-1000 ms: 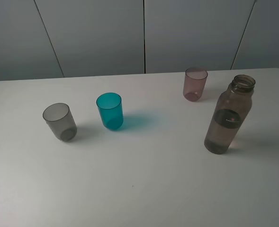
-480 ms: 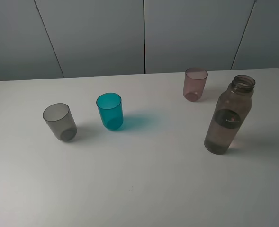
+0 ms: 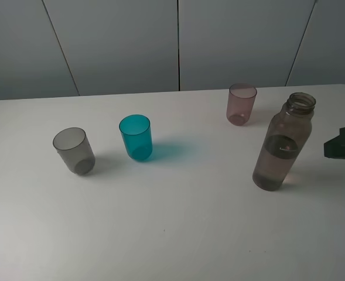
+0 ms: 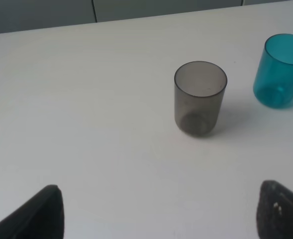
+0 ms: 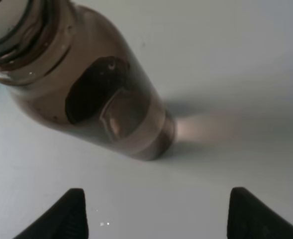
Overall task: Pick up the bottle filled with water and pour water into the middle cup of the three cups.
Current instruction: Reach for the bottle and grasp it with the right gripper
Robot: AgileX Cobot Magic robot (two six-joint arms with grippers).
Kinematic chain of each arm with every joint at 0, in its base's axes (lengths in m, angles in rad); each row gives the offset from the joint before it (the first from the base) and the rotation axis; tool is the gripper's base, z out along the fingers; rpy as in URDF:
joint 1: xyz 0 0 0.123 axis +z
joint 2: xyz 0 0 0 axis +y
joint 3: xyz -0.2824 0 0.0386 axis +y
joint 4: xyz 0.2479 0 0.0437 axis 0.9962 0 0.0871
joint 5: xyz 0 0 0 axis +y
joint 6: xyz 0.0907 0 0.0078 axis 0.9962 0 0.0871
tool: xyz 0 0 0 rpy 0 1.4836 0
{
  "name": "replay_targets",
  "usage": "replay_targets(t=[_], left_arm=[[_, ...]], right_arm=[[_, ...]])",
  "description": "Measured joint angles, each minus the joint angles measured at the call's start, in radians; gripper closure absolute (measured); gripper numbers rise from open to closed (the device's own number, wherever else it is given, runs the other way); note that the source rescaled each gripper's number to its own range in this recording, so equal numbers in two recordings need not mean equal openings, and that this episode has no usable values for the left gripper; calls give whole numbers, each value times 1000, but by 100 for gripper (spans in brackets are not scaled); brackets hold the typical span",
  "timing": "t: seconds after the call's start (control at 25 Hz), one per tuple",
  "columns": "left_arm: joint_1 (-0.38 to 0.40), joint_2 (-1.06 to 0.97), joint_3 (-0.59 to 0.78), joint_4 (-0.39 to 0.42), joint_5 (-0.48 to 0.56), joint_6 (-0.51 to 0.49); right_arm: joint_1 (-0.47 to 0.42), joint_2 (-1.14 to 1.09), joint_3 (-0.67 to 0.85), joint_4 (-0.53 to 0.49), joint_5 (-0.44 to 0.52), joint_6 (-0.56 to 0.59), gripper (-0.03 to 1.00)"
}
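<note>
The tall smoky bottle (image 3: 282, 143) stands upright and uncapped on the right of the white table (image 3: 178, 222), with water in its lower part. The teal middle cup (image 3: 136, 137) stands left of centre, between the smoky grey cup (image 3: 74, 150) and the pale pink cup (image 3: 241, 103). My right gripper (image 3: 342, 146) pokes in from the right edge, a short way right of the bottle and apart from it. In the right wrist view the bottle (image 5: 94, 92) lies ahead of that open gripper (image 5: 158, 219). My left gripper (image 4: 158, 214) is open and empty, short of the grey cup (image 4: 200, 97) and teal cup (image 4: 281, 69).
Grey wall panels (image 3: 178, 41) rise behind the table's far edge. The bottle casts a shadow toward the table's right edge. The pink cup stands just behind and left of the bottle.
My right gripper has come into the exterior view from the right edge and moved left toward the bottle. The bottle and cups have not moved.
</note>
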Motion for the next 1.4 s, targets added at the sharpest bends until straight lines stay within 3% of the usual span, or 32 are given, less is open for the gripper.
replay_targets(t=[0.28,0.36,0.48,0.56,0.68,1.08,1.4], left_arm=[[0,0,0,0,0,0],[0,0,0,0,0,0],[0,0,0,0,0,0],[0,0,0,0,0,0],[0,0,0,0,0,0],[0,0,0,0,0,0],[0,0,0,0,0,0]], right_arm=[[177,15,101,4,-180,19,95],[192,32,107,-3,-194,19,82],[195,54,111,-9,-202,3,44],[197,72,121,-9,-222,-4,25],[197,88,154,-9,-282,-9,11],[197,90,215,18,-475,5,9],[197,206,235,51,-555,11,9]])
